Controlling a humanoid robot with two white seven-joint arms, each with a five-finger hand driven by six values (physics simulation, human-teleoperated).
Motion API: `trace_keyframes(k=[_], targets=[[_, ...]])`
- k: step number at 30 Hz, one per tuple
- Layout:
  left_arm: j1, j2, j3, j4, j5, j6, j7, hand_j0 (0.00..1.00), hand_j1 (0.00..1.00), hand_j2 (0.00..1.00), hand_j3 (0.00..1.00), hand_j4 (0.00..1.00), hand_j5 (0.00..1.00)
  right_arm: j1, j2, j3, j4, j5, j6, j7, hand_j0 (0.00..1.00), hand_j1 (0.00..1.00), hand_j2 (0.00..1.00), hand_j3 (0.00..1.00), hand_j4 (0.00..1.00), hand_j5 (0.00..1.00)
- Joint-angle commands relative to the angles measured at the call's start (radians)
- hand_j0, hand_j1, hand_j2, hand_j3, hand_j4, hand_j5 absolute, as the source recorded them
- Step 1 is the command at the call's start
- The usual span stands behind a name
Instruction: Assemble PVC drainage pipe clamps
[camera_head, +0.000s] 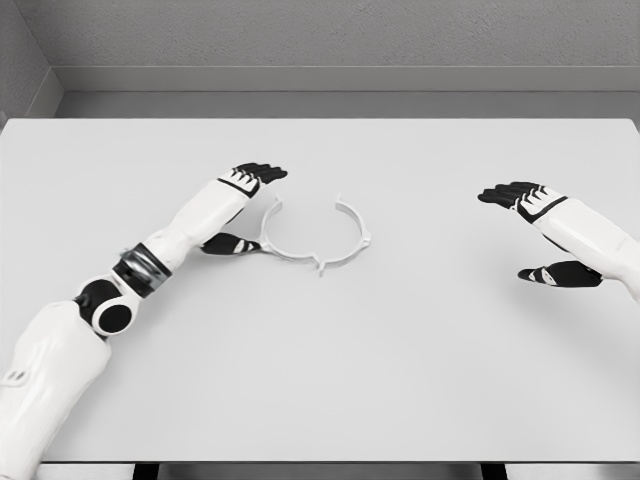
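Observation:
A white PVC pipe clamp (315, 240) lies flat near the middle of the white table (400, 360). It is an open ring with its gap facing away from me and small tabs on its rim. My left hand (243, 210) sits just left of the ring, fingers spread above it and thumb low near the ring's left edge, holding nothing. My right hand (535, 232) hovers far to the right, open and apart from the clamp.
Grey walls (330, 40) stand behind the table's far edge. The table's front edge runs along the bottom of the view.

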Motion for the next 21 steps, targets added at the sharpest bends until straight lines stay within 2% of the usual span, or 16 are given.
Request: trace_keyframes(k=[1, 7, 11, 14, 21], targets=[[0.000, -0.007, 0.000, -0.001, 0.007, 0.000, 0.001, 1.00, 1.00, 1.00, 1.00, 1.00, 1.00, 0.000, -0.001, 0.000, 0.001, -0.008, 0.003, -0.001, 1.00, 1.00, 1.00, 1.00, 1.00, 1.00], [-0.005, 0.008, 0.009, 0.002, 0.010, 0.000, 0.001, 1.00, 1.00, 1.00, 1.00, 1.00, 1.00, 0.000, -0.001, 0.000, 0.001, -0.009, 0.003, -0.001, 1.00, 1.00, 1.00, 1.00, 1.00, 1.00], [-0.037, 0.060, 0.010, 0.016, 0.016, 0.000, 0.001, 1.00, 1.00, 1.00, 1.00, 1.00, 1.00, 0.000, -0.001, 0.000, 0.001, -0.009, 0.003, -0.001, 1.00, 1.00, 1.00, 1.00, 1.00, 1.00], [-0.069, 0.048, 0.009, 0.070, 0.016, 0.000, 0.001, 1.00, 1.00, 1.00, 1.00, 1.00, 1.00, 0.000, -0.001, 0.000, 0.001, -0.011, 0.003, -0.001, 1.00, 1.00, 1.00, 1.00, 1.00, 1.00], [-0.103, 0.013, 0.001, 0.088, 0.018, 0.000, 0.001, 1.00, 1.00, 1.00, 1.00, 1.00, 1.00, 0.000, -0.001, 0.000, 0.001, -0.011, 0.003, -0.001, 1.00, 1.00, 1.00, 1.00, 1.00, 1.00]])
